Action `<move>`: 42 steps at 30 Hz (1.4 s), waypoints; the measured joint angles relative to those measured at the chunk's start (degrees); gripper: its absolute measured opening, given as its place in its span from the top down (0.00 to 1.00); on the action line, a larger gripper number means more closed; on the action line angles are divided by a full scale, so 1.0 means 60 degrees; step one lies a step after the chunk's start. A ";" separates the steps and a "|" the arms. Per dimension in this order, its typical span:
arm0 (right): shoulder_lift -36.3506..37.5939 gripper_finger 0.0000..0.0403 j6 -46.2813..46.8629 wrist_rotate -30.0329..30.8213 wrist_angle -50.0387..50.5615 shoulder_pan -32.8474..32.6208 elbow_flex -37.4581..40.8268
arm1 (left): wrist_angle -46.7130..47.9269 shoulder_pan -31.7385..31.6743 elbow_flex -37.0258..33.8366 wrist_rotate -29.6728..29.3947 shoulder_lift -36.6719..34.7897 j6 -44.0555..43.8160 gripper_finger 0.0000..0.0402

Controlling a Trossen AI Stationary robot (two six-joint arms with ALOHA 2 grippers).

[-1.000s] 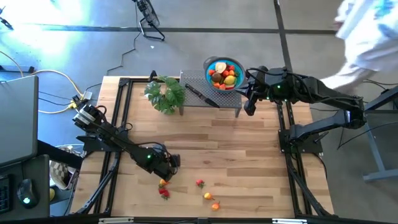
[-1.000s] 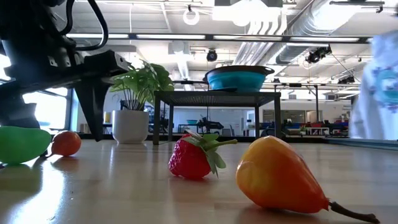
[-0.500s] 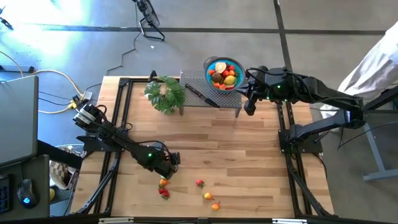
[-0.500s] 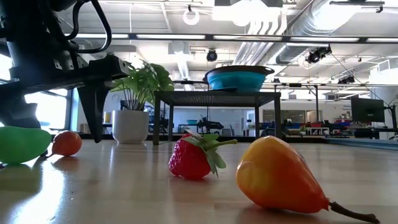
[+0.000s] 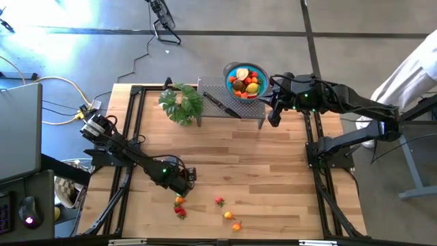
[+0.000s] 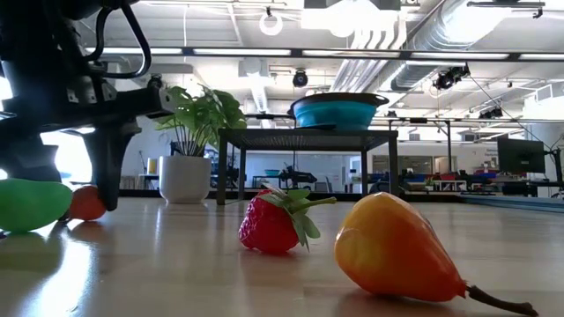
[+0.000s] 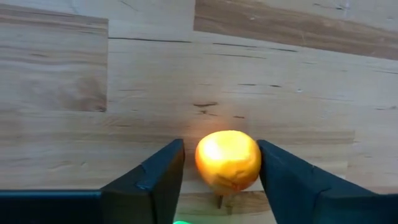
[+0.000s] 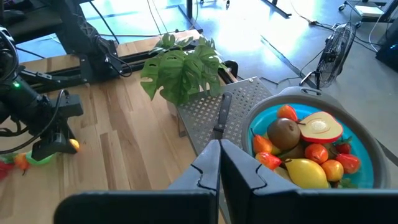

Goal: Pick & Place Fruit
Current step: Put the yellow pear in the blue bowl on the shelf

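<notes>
Fruit counted from above: at least five loose pieces (image 5: 180, 207) on the desk (image 5: 273, 164), more in one blue bowl (image 5: 240, 70). Left wrist view: one orange (image 7: 227, 160) sits between the left tool (image 7: 221, 168) fingers, narrowed around it. Right tool (image 8: 219, 163), pinched shut, hangs beside the bowl.

Green fruit (image 6: 31, 204) cut by low view's edge. Orange fruit (image 6: 86, 202) partly behind left gripper's finger (image 6: 107, 167) (contact between them unclear). Bowl (image 6: 339, 112) contents hidden there.
</notes>
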State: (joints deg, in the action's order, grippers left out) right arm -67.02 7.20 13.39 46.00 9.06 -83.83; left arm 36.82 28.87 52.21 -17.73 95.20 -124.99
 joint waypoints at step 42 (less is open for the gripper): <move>-0.0001 0.99 -0.0277 -0.0012 0.0000 0.0000 0.0000 | 0.0243 -0.0008 0.0000 0.0327 -0.0486 0.0029 0.62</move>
State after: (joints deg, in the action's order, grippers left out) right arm -67.02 5.54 13.32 46.00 9.06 -83.83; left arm 38.28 28.82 52.21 -15.76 92.28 -124.81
